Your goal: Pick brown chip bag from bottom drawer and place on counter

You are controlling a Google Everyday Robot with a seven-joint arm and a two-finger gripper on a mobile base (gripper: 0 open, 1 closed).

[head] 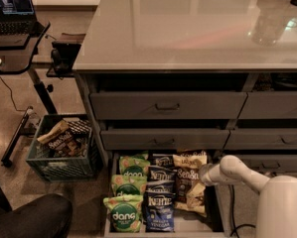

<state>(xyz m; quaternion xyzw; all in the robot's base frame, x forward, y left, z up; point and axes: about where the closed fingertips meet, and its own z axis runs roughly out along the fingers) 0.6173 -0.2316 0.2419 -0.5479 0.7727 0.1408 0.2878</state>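
Observation:
The bottom drawer (215, 209) is pulled open and holds three columns of bags. The brown chip bag (189, 188), cream-tan with a dark panel and "SeaSalt" lettering, lies in the right column, with a second similar bag (190, 158) behind it. Blue Kettle bags (160, 200) fill the middle column and green dang bags (124, 213) the left. My white arm reaches in from the lower right, and the gripper (202, 175) is at the brown bag's upper right edge, low over the drawer. The glossy grey counter (187, 29) spreads above the drawers.
Two closed drawers (167, 106) sit above the open one. A green slatted crate (63, 157) with snacks stands on the floor at left. A black desk with a laptop (11, 31) is at far left. A dark rounded shape (31, 217) fills the lower left corner.

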